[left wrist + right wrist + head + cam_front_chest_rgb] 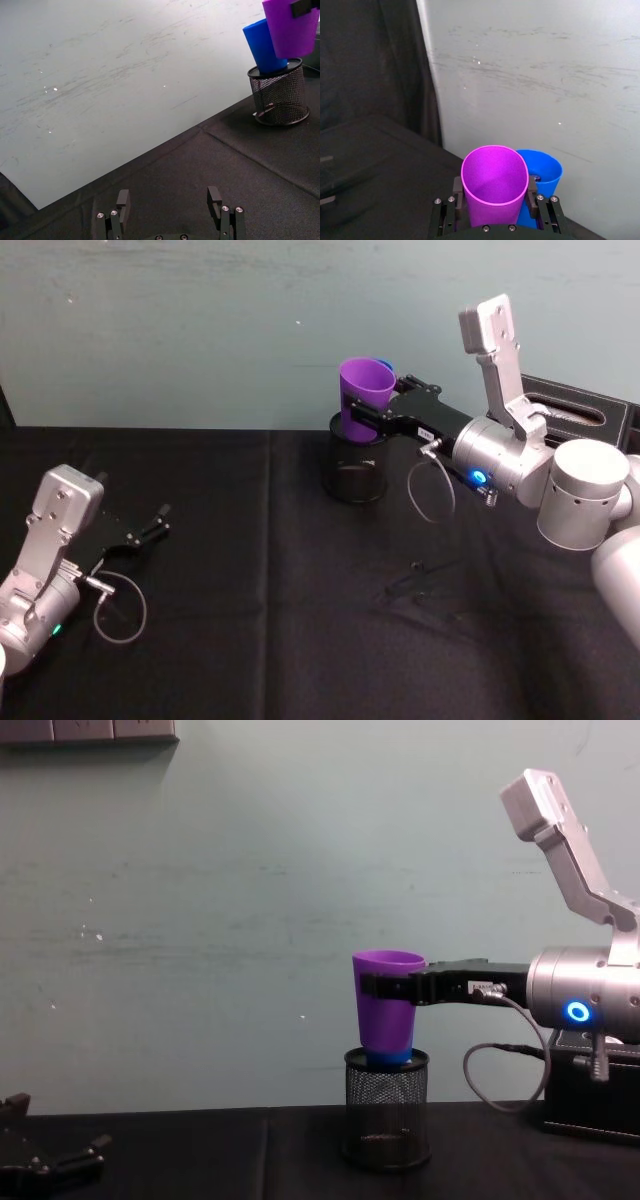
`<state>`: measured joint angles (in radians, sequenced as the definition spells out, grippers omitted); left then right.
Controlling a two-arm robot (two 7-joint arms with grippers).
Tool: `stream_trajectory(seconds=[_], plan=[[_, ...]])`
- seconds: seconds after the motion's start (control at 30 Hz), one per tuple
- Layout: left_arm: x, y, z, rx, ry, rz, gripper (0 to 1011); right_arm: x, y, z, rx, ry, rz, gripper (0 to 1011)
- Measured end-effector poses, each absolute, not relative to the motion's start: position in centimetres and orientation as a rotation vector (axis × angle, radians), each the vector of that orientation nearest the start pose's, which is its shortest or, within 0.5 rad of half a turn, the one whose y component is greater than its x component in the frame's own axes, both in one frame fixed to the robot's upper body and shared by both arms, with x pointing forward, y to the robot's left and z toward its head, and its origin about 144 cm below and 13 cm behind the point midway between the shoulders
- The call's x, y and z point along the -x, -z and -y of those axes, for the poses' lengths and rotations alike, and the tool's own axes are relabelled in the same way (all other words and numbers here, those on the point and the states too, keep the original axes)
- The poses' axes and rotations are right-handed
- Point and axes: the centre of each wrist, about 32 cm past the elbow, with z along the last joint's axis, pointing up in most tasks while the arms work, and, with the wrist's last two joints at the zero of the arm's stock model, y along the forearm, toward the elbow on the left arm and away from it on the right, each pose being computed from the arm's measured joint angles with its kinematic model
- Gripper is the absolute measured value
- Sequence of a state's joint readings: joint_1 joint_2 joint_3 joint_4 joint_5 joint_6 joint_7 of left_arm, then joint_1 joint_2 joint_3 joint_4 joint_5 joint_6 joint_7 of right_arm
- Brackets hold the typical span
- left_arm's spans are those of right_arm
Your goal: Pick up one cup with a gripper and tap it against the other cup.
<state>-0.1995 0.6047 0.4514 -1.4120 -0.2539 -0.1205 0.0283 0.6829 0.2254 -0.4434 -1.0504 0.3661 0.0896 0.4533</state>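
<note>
Reaching forward level, right claw [362, 418] gripping purple cup [366, 388] beside blue cup [265, 47], left claw [169, 196] wide, low.

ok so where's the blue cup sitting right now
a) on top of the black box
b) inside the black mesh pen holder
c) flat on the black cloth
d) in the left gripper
B: the blue cup stands in the black mesh pen holder. The right gripper holds the purple cup raised against it. The left gripper is open, low at the near left.
</note>
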Motion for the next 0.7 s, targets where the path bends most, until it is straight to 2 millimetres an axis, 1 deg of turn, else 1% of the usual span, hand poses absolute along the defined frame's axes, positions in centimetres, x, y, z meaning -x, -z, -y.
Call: stream_trajectory(seconds=[0.17, 0.57, 0.7], plan=[[-48.9, -114.0, -31.0, -0.305, -1.248, 0.285, 1011, -62.2, -123.3, 21.5, 0.083, 0.849, 0.015, 718], [-48.9, -114.0, -31.0, -0.304, -1.248, 0.285, 1011, -60.7, -123.1, 23.0, 0.091, 0.797, -0.021, 718], [-48.9, -114.0, -31.0, -0.305, -1.248, 0.285, 1011, -60.5, -123.0, 23.2, 0.096, 0.780, -0.026, 718]])
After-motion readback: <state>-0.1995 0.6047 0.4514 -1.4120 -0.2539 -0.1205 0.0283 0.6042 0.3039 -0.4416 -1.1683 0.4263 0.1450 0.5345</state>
